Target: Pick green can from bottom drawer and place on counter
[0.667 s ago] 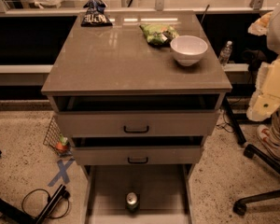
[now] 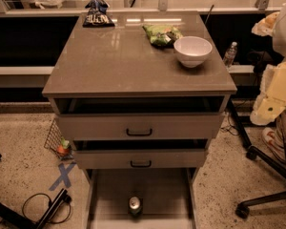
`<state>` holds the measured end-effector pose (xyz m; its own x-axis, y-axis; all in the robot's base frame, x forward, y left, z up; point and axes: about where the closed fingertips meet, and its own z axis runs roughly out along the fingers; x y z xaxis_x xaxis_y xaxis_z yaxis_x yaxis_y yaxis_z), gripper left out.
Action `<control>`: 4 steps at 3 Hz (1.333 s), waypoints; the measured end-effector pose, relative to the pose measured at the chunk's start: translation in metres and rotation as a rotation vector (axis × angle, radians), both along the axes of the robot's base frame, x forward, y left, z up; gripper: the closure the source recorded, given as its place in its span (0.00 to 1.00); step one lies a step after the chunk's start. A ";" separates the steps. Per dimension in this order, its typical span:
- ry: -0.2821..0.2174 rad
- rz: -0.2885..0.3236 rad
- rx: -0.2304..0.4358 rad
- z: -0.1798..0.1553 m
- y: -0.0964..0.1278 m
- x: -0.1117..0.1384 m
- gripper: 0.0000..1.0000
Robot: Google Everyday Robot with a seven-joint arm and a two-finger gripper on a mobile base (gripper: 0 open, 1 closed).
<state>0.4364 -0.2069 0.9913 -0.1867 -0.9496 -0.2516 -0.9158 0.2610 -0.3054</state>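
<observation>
Currently green can [image 2: 135,205] apparently upright in open bottom drawer [image 2: 174,194]; end effector state untellable.

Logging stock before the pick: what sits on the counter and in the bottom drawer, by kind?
Snack bags: 2, dark blue snack bag, green snack bag
White round bowl: 1
Small green metal can: 1
Total: 4
The gripper is partly in view.

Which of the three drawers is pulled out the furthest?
The bottom drawer, alone showing its floor, where the green can stands; the top drawer and middle drawer are barely open. The tool is partly in view.
</observation>
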 end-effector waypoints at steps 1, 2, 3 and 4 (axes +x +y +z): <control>0.006 0.042 0.072 -0.030 0.002 -0.004 0.00; 0.002 0.055 0.230 -0.101 -0.012 -0.018 0.00; -0.057 0.040 0.432 -0.164 -0.017 -0.012 0.00; -0.141 0.055 0.676 -0.195 -0.014 -0.007 0.00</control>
